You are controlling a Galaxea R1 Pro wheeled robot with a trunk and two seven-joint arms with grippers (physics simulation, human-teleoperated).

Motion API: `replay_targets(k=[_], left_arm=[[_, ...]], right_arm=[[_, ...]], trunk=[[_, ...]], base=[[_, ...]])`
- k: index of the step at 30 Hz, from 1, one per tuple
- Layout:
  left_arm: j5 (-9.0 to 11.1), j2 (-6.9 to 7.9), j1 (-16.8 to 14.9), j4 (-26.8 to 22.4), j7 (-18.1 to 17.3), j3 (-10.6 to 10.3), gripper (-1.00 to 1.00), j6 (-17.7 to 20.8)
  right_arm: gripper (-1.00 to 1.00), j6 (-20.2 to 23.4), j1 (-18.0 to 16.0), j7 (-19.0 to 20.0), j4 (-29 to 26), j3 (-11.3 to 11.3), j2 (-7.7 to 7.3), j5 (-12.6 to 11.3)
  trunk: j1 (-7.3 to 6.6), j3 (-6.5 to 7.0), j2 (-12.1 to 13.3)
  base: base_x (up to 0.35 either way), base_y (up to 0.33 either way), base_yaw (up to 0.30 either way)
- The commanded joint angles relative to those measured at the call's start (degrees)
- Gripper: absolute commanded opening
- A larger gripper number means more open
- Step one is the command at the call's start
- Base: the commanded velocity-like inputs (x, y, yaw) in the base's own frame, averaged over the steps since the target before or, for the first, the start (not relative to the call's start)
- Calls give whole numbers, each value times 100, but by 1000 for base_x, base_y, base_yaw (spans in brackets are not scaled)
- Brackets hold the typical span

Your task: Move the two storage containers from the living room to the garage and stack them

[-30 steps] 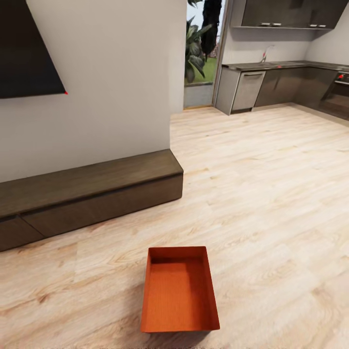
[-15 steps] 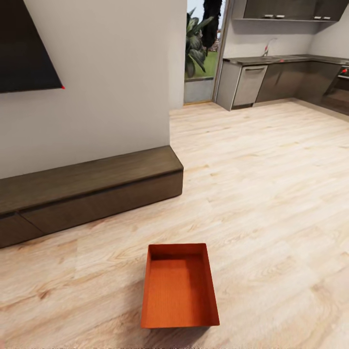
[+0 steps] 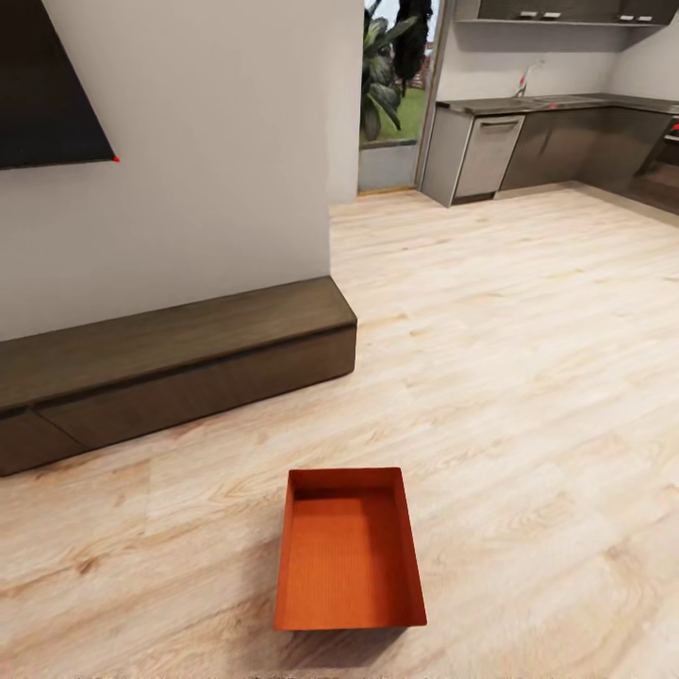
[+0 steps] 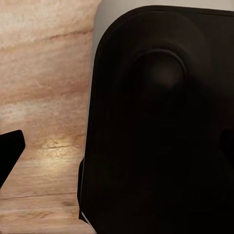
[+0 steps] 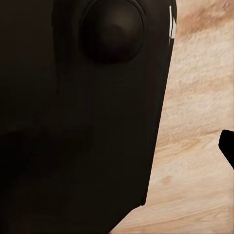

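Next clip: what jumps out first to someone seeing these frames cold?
The orange-red rectangular open-top plastic bin grabs the eye at once: it sits alone and empty on the light wood-plank floor, low in the head view. Behind it to the left a long low dark wooden cabinet runs along a white wall, and a grey kitchen shows far back on the right.

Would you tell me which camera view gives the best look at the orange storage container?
The head view: the storage container lies whole on the wood-plank floor, its open top showing. Both wrist views give dark robot housing and floor planks instead.
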Motion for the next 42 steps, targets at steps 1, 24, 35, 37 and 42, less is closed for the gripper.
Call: replay_targets(k=[1, 24, 35, 37, 42], left_arm=[[40, 0, -3, 5, 3, -2, 100, -18], [40, 0, -3, 5, 3, -2, 100, -19], [40, 0, -3, 5, 3, -2, 100, -18], [40, 0, -3, 5, 3, -2, 100, -18], [40, 0, -3, 5, 3, -2, 100, -18]], right_arm=[[100, -26, -4, -7, 14, 48, 3, -46], [100, -25, -4, -17, 14, 48, -6, -52], [100, -17, -4, -23, 14, 48, 5, -70], [100, -17, -4, -28, 14, 48, 8, -70], [100, -17, -4, -31, 14, 48, 8, -64]], trunk=[[-1, -13, -2], [-1, -216, -2], [-1, -222, -2], [-1, -222, -2], [-1, -222, -2]], base=[[0, 0, 0], [0, 0, 0], [0, 0, 0], [0, 0, 0], [0, 0, 0]])
